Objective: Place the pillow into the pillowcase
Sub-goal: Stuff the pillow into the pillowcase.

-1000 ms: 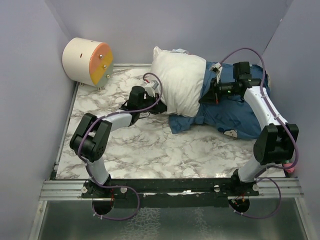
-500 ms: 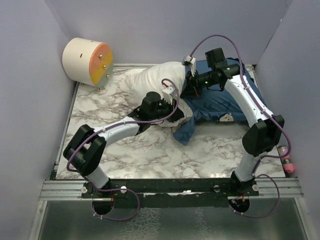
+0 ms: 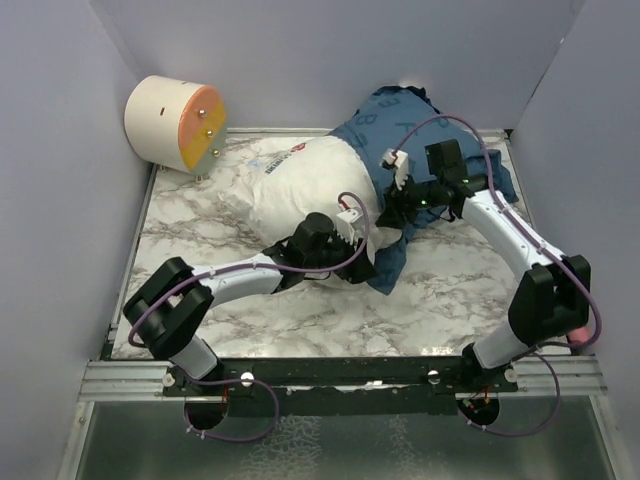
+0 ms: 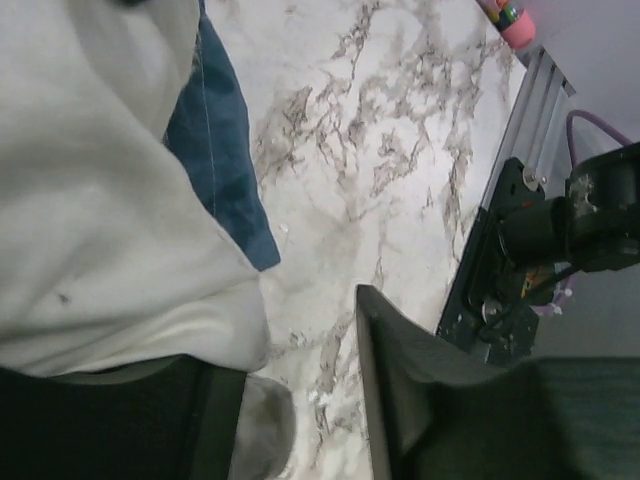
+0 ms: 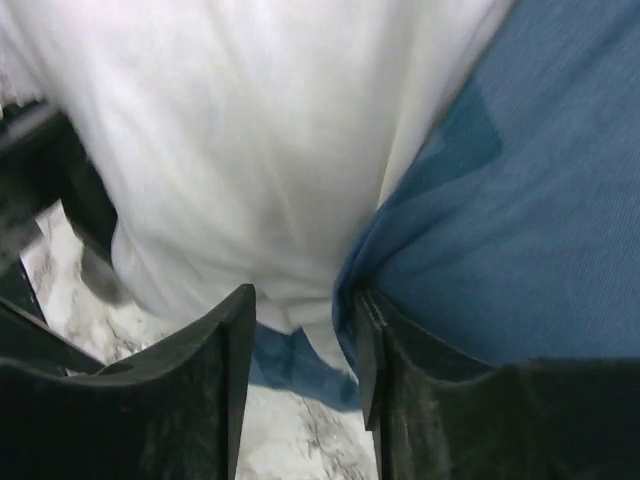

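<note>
Plump white pillow (image 3: 300,185), crumpled blue pillowcase (image 3: 385,125) (partly over it)

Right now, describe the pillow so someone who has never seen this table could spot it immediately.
On the marbled table, look mid-back between the two grippers. The pillow is the plump white mass half tucked into the blue pillowcase, unlike the cream cylinder in the corner.

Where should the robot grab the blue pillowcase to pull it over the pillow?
Probably the loose open hem of the blue printed fabric pillowcase, coming from the near side. It hangs free past the plump white stuffed pillow, so thin cloth fits between the tool fingers.
</note>
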{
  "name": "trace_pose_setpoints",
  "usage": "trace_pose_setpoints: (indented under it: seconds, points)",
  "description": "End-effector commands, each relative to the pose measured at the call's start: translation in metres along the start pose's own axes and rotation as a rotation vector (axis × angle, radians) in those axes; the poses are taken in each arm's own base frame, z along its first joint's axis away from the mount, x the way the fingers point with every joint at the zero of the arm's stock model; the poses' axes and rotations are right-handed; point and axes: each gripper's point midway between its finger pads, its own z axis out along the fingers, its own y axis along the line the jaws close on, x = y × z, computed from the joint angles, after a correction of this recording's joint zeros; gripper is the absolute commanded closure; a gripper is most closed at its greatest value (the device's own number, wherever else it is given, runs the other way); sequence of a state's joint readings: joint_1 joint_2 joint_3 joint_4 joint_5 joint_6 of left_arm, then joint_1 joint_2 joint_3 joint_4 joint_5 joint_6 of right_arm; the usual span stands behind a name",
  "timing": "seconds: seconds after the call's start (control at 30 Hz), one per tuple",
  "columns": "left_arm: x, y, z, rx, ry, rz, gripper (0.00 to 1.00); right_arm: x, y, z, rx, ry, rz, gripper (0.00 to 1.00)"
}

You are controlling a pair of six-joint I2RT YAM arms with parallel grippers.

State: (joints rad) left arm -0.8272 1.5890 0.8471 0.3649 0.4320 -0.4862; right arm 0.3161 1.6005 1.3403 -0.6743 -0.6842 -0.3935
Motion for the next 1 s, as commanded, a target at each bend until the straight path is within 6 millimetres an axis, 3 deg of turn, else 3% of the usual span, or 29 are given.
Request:
trace_pose_setpoints:
  seconds: [0.0,0.1,0.2,0.33,0.43,0.6,0.8,0.97]
  points:
    - [-0.02,-0.002,-0.032,-0.096,-0.052,0.078,0.41,-0.009,0.023,-0.037,-0.065,-0.136,-0.077,0.49]
    - [-0.031,-0.004,-0.067,-0.178,-0.082,0.149,0.28,-0.005,0.041,-0.064,-0.109,-0.229,-0.068,0.28]
    - [-0.045,-0.014,-0.101,-0.22,-0.141,0.211,0.19,0.006,0.042,-0.087,-0.086,-0.312,-0.028,0.14]
    - [-0.069,-0.037,-0.137,-0.218,-0.223,0.276,0.15,0.027,0.031,-0.104,-0.069,-0.387,0.075,0.11]
    - [-0.083,-0.05,-0.151,-0.213,-0.239,0.325,0.16,0.04,0.015,-0.106,-0.052,-0.42,0.21,0.11]
    - [-0.092,-0.054,-0.145,-0.244,-0.197,0.444,0.17,0.065,-0.003,-0.087,0.011,-0.452,0.322,0.09]
    - [-0.092,-0.053,-0.133,-0.323,-0.131,0.667,0.16,0.09,0.017,-0.067,-0.054,-0.529,0.327,0.01]
    - [-0.089,-0.055,-0.105,-0.406,-0.058,0.975,0.13,0.101,0.017,-0.042,-0.07,-0.504,0.418,0.0]
